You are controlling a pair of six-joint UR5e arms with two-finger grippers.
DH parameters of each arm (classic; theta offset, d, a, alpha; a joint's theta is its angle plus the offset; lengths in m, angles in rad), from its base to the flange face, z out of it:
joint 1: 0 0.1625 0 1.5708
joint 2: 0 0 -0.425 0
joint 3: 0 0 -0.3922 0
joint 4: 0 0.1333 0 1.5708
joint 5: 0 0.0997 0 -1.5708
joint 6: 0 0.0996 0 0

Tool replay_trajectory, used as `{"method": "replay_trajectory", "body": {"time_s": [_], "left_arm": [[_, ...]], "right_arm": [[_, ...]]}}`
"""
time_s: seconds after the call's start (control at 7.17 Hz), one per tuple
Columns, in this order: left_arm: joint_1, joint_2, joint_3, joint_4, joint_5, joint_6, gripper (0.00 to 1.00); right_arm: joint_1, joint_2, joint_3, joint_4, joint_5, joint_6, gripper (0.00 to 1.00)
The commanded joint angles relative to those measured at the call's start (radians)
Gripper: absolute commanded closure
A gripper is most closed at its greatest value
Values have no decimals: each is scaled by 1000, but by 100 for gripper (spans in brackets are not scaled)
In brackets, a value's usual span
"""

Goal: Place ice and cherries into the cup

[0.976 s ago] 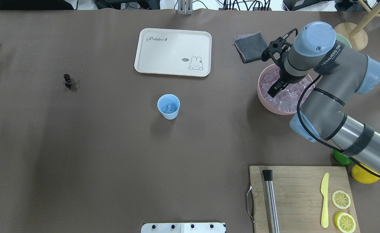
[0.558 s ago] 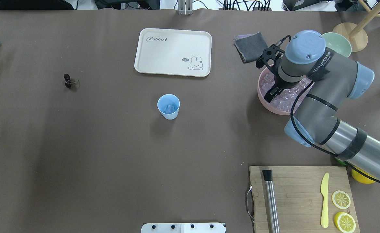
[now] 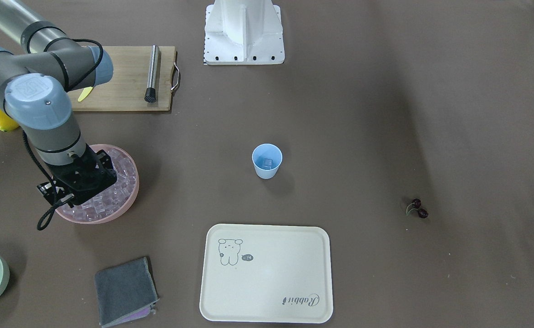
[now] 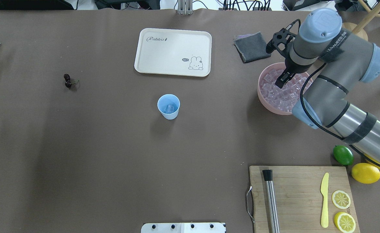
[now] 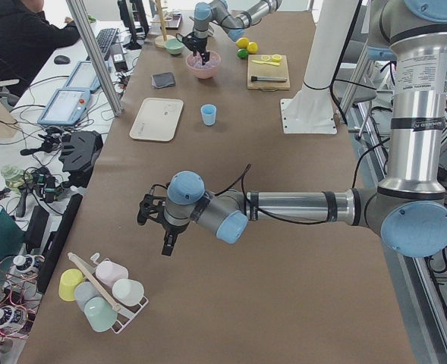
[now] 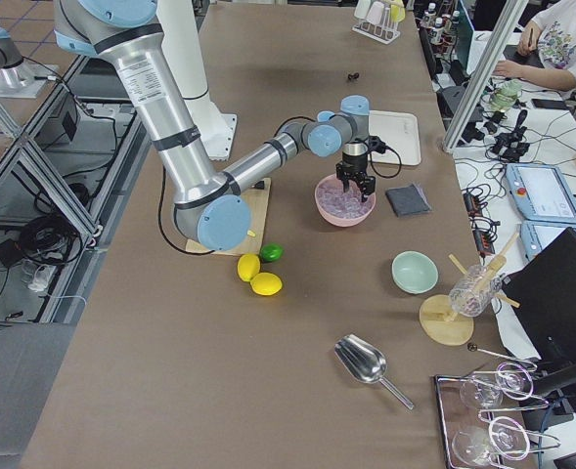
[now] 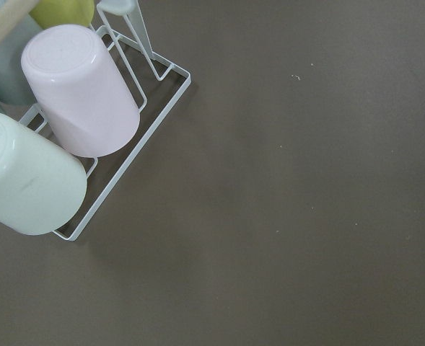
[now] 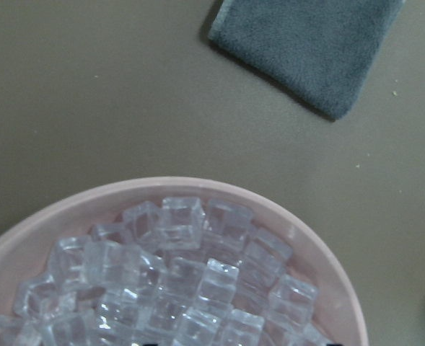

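Right end effector (image 4: 281, 81): hangs just above the heap in the pink bowl (image 4: 263, 97), pointing down. In the wrist view only 2 dark tips show at the bottom edge, well apart with nothing between them, so I take it as spread and empty.
Left end effector (image 5: 167, 249): parked far down the worktop (image 4: 112, 145) beside a rack of upturned cups. I cannot tell whether it is spread or pressed together.
Ice (image 8: 176, 281): clear cubes piled loosely in the pink bowl on the robot's right, edges and faces at all angles. At least 1 cube seems to lie in the cup already.
Cup (image 4: 170, 116): upright and light blue, alone mid-worktop, well apart from the bowl and just short of the cream tray.
Cherries (image 4: 68, 81): 2 dark fruits on joined stems, out on the robot's left, well apart from the cup.
Step, as I read it: picking another cube from the bowl.
How the ice should handle: hard, light and probably slick. Best to choose 1 cube on top of the heap and close on 2 flat opposite faces, because a corner grip would likely squirt it out.
How the cherries should handle: small, round and soft, so apt to roll. Pinching where the stems meet, or 1 fruit gently, looks safest.
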Motion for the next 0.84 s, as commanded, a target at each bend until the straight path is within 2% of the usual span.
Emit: {"method": "replay_trajectory", "body": {"time_s": [0.0,0.7], "left_arm": [[0,6,-4,-7,-1,-1,2],[2,3,4,-7,0,0,2]], "right_arm": [[3,6,-49,9,5,-28,27],[-54,9,-56,9,-41,20,24]]}}
